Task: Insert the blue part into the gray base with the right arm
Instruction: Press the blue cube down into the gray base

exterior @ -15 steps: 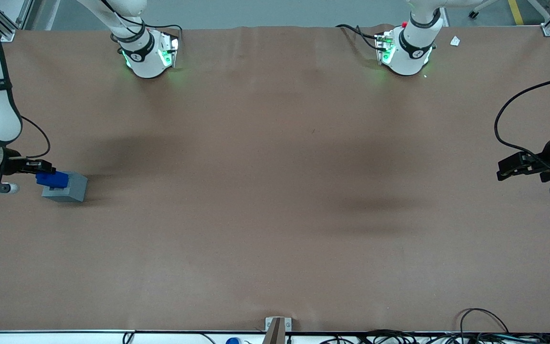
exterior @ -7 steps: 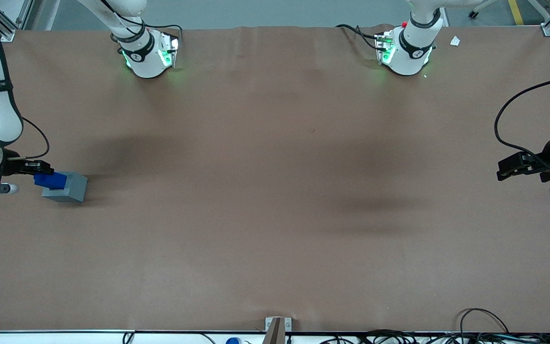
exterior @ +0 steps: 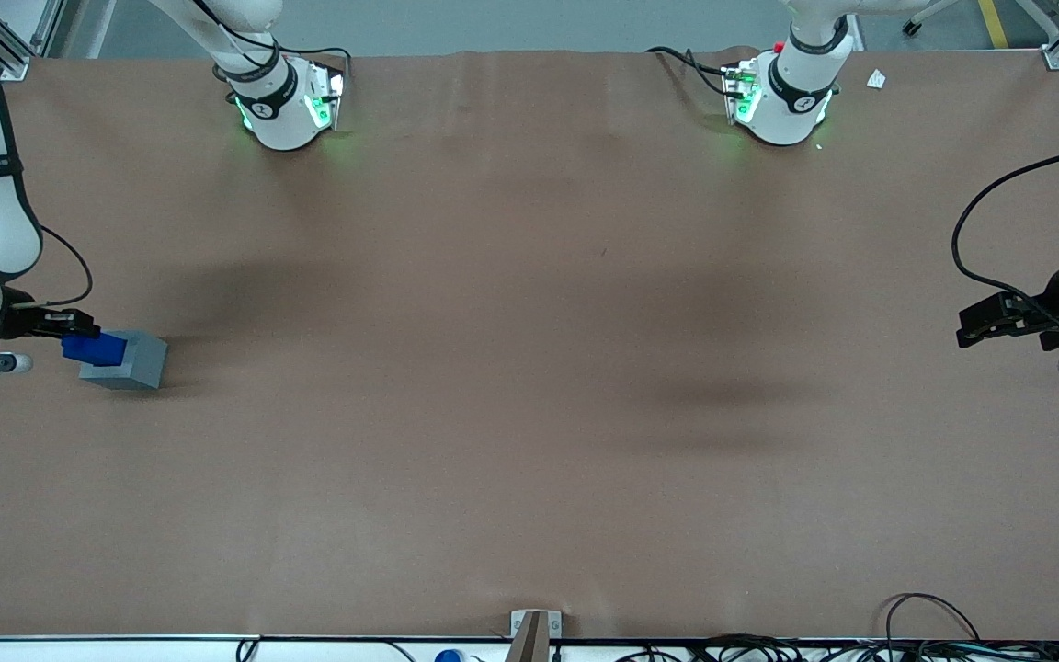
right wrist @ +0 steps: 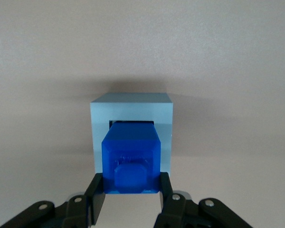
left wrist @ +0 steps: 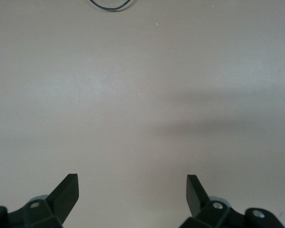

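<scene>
The blue part is a small bright blue block, held between the fingers of my right gripper at the working arm's end of the table. The gripper is shut on it. The part hangs over the edge of the gray base, which rests on the brown table. In the right wrist view the blue part shows its raised stud toward the camera. It covers most of the gray base's square recess, with a dark strip of recess showing beside it. The gripper clamps the part's sides.
The brown table cover spreads wide toward the parked arm's end. Two arm bases stand at the edge farthest from the front camera. Cables lie along the near edge.
The right gripper with the blue part has shifted a little toward the working arm's end of the table. The gray base has barely moved.
</scene>
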